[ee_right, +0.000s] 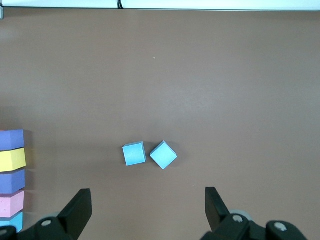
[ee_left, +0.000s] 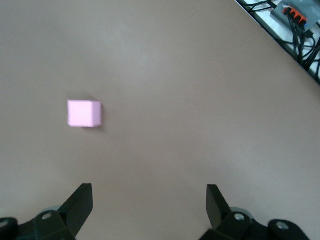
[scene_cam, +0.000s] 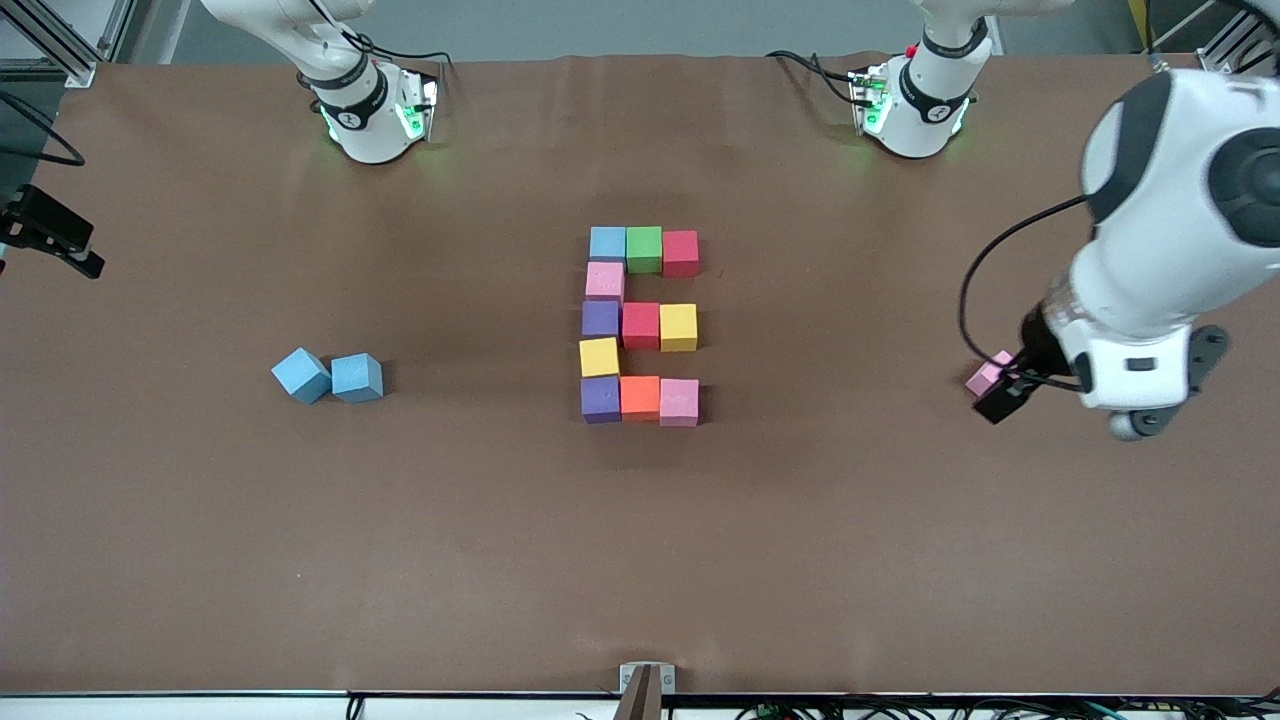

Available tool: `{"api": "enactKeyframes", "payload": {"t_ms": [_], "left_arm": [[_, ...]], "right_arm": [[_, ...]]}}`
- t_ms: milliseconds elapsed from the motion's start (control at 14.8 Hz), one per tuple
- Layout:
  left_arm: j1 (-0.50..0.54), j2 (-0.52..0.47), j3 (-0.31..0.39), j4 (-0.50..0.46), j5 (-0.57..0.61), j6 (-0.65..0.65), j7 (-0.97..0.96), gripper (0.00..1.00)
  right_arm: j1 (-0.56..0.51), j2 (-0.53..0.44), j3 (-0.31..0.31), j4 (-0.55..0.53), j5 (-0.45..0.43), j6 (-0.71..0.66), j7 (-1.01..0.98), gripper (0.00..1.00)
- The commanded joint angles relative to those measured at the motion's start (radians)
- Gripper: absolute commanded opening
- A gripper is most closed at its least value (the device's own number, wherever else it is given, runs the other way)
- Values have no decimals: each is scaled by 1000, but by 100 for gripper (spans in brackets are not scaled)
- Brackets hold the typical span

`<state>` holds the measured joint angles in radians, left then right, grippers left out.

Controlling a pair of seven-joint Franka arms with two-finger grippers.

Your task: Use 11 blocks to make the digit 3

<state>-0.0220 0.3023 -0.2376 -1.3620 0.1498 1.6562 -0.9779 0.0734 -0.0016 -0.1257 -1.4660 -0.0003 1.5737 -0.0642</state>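
Observation:
Several blocks (scene_cam: 640, 325) lie together mid-table in three short rows joined by one column; a blue block (scene_cam: 607, 243) is at one corner and a pink one (scene_cam: 679, 402) at another. A lone pink block (scene_cam: 988, 375) lies toward the left arm's end, also in the left wrist view as the pink block (ee_left: 84, 113). My left gripper (ee_left: 149, 192) hangs open and empty over bare table beside it. Two blue blocks (scene_cam: 328, 377) lie close together toward the right arm's end. My right gripper (ee_right: 148, 196) is open, empty, up over the table short of the blue pair (ee_right: 149, 154).
The left arm's hand (scene_cam: 1130, 370) and its cable loop hang over the table's end by the lone pink block. The column of the block figure (ee_right: 12, 181) shows at the edge of the right wrist view. A grey-brown clamp (scene_cam: 50, 235) sits at the table's edge.

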Motion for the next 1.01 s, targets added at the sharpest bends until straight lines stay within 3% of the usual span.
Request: {"api": "enactKeyframes", "payload": {"t_ms": [0, 135, 270, 608, 946], "left_arm": [[49, -63, -9, -28, -6, -32, 198, 100], [77, -97, -5, -34, -7, -52, 327, 100], [82, -168, 7, -98, -16, -56, 410, 100], [65, -319, 148, -247, -101, -59, 695, 100], [41, -370, 161, -311, -98, -17, 789, 100]], "right_arm": [[5, 3, 1, 9, -4, 0, 14, 100], [5, 3, 1, 7, -4, 0, 14, 100], [8, 3, 1, 9, -6, 0, 14, 100], [11, 3, 1, 7, -7, 2, 14, 100], [11, 3, 1, 9, -9, 2, 14, 100]]}}
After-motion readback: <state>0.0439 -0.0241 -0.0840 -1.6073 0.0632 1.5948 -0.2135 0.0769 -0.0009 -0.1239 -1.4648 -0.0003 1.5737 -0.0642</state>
